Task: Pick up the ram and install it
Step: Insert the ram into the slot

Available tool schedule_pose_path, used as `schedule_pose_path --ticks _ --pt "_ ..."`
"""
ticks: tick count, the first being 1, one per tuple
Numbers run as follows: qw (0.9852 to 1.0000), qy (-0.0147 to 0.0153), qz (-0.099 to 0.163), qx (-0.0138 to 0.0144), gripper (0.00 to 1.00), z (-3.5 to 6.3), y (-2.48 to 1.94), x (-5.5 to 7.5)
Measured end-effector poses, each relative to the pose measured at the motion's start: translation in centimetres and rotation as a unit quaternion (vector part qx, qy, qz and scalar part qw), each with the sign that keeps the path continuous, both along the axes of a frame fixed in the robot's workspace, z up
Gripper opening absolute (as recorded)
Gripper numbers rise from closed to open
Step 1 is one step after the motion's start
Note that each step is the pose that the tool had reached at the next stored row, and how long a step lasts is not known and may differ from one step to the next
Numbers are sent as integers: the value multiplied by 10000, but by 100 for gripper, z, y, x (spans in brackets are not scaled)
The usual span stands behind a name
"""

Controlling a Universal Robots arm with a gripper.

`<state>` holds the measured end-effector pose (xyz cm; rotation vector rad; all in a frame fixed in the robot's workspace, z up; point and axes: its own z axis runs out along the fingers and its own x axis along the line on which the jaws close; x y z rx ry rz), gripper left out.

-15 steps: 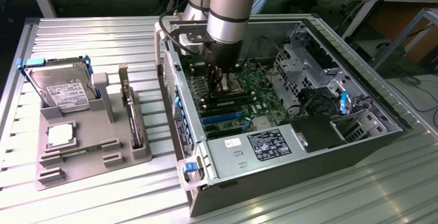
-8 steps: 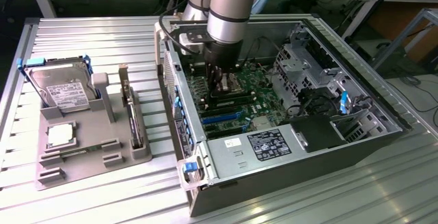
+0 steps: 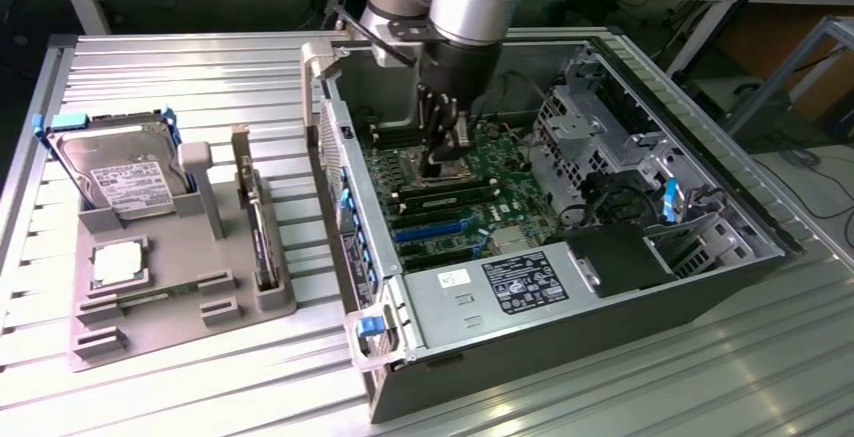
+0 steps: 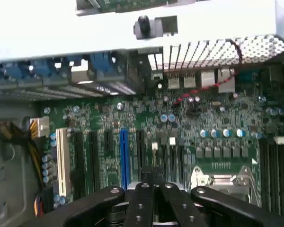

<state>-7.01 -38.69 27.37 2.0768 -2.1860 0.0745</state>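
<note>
My gripper (image 3: 445,155) reaches down into the open computer case (image 3: 694,257), just above the motherboard (image 3: 461,212) beside the CPU socket (image 4: 222,179). Its black fingers (image 4: 143,198) are shut together over the dark memory slots (image 4: 173,156). The ram is not pinched between their tips. I cannot make out the ram anywhere else. In the exterior view the memory slots (image 3: 438,198) run as dark bars just in front of the gripper.
A grey holder tray (image 3: 160,332) at the exterior view's left carries a silver hard drive (image 3: 123,172), an upright expansion card (image 3: 258,227) and a square chip (image 3: 118,262). Drive cages (image 3: 601,147) and case walls crowd the gripper. Blue and white card slots (image 4: 123,156) lie nearby.
</note>
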Motion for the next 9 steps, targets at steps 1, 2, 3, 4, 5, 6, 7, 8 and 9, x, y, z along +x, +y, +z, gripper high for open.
schedule_pose_path --ticks 1,2,3,4,5,6,7,8,9 --pt "10000 0 1 29 11 9 -9 70" --pt "10000 -1 2 43 11 12 -15 125" --pt "10000 -5 2 46 11 11 -21 179" --pt "10000 -14 2 47 11 13 -34 272" --pt "10000 -38 2 84 11 15 -43 345" --pt "9999 -62 3 119 11 17 -50 399" --pt "9998 -89 4 151 11 18 -56 458" --pt "9998 -108 5 167 11 18 -60 503" --pt "9998 -124 6 179 11 17 -63 538"
